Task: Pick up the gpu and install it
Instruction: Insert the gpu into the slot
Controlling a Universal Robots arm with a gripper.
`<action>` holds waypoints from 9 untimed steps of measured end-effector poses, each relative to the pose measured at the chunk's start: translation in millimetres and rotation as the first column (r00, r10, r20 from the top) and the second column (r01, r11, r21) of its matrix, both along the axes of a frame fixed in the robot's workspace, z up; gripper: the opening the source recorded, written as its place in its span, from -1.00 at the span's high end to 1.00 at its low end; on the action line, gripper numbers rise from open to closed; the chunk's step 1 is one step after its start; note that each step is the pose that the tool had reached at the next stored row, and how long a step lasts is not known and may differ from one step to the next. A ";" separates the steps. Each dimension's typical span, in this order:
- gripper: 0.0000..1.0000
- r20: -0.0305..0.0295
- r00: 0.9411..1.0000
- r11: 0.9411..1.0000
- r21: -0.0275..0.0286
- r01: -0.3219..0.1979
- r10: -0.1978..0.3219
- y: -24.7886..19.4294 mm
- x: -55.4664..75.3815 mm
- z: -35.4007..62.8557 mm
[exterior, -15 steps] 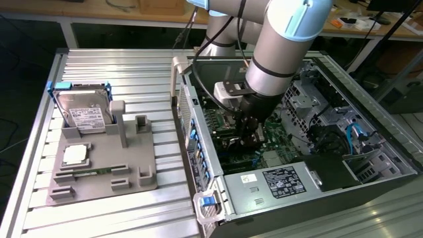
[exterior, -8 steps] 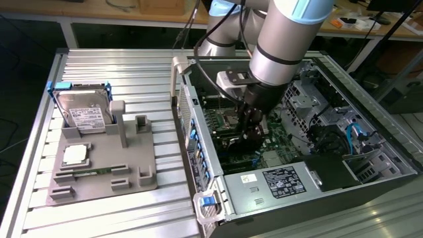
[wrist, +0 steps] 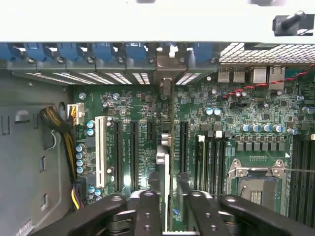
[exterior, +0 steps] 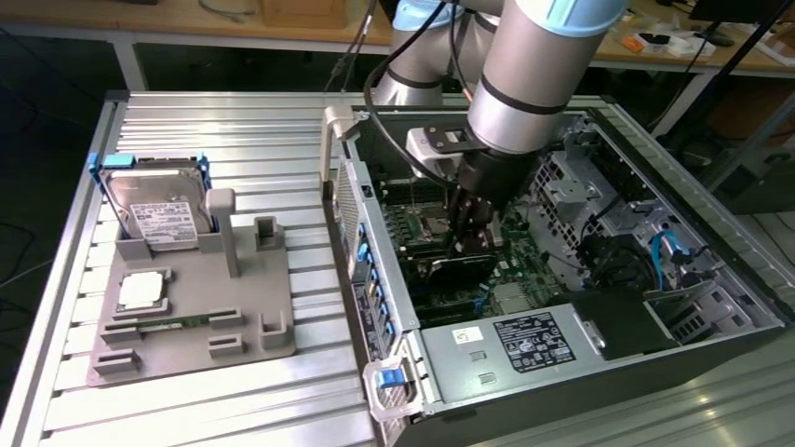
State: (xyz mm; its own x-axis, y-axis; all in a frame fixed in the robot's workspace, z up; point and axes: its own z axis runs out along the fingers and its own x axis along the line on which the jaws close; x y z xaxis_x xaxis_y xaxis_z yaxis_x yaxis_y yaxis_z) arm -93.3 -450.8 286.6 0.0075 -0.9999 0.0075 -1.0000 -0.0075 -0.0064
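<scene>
The gpu (wrist: pixel 164 187) is standing edge-on over the motherboard (wrist: pixel 197 128) inside the computer case (exterior: pixel 695 307), between the fingers of the end effector (wrist: pixel 167 209), which is closing on it but not yet gripping it. Risk: if the card edge is sitting beside the slot (wrist: pixel 183 142), downward force is likely bending the board.
</scene>
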 end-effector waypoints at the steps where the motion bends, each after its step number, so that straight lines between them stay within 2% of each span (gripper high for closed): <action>1: 0.49 0.000 1.000 1.000 0.000 0.000 0.000 0.6 0.0 0.0; 2: 0.62 0.000 1.000 1.000 0.001 0.000 0.000 1.1 0.1 -0.1; 3: 0.62 0.000 1.000 1.000 0.001 0.000 0.000 1.4 0.1 -0.1; 5: 0.79 0.000 1.000 1.000 0.003 0.000 0.000 1.5 0.0 -0.1; 9: 0.79 0.000 1.000 1.000 0.003 0.000 0.000 1.5 0.0 -0.1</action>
